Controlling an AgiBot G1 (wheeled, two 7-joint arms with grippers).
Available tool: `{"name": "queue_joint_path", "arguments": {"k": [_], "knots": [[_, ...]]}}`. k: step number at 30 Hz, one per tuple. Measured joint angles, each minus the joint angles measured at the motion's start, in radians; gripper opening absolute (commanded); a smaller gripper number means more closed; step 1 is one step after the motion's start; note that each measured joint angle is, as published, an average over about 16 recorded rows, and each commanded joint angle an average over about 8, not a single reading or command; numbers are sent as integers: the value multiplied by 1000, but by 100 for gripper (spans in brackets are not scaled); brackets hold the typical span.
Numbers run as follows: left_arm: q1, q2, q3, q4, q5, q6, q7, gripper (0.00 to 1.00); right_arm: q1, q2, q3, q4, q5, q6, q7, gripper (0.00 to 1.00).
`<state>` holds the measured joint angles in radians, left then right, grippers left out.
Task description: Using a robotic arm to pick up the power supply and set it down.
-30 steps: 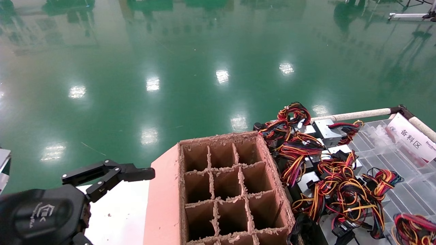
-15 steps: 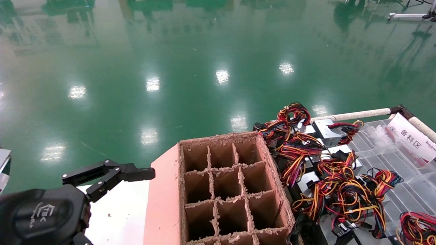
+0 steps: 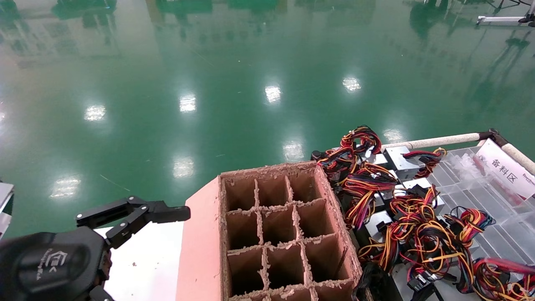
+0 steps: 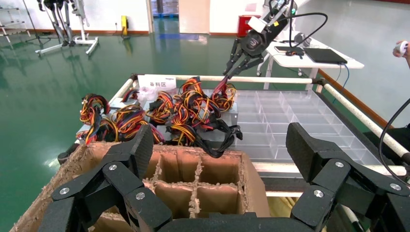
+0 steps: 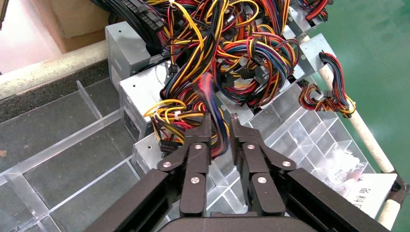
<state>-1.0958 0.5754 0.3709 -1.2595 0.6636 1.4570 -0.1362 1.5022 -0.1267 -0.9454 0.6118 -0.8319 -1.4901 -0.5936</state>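
**Right gripper releases the wire bundle**

We loosen our right gripper (image 5: 220, 133) on a wire bundle (image 5: 211, 104) trailing from the power supply (image 5: 145, 99), which lies in the clear tray (image 5: 63, 154) beside the cardboard grid box (image 3: 284, 234). Likely the wires offer an easier hold than the box. Our left gripper (image 4: 220, 159) waits open on the box's left side.

A white sign card (image 3: 506, 169) leans on the far right corner of the clear compartment tray (image 3: 493, 188), printed in dark Chinese characters "备料区"; smaller print beside them is too small to read. The same card (image 4: 157, 82) is visible in the left wrist view. A pale logo marks the left gripper's (image 3: 138, 214) black housing, unreadable.
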Motion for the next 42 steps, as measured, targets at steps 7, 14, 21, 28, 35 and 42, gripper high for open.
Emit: {"name": "queue_joint_path", "arguments": {"k": [7,14,21,28,35,42], "knots": [[0,0,0,0,0,0,0,100,4,-4,4,-2,26,-30,23,100],[0,0,0,0,0,0,0,100,-7,-16,7,-21,129,-76,93,100],[0,0,0,0,0,0,0,100,-37,-41,25,-24,239,-103,186,100],[0,0,0,1,0,0,0,100,-79,-81,76,25,270,-98,263,100],[0,0,0,1,0,0,0,100,-125,-134,153,109,250,-86,332,100],[0,0,0,1,0,0,0,100,-171,-187,231,195,227,-74,400,100]]}}
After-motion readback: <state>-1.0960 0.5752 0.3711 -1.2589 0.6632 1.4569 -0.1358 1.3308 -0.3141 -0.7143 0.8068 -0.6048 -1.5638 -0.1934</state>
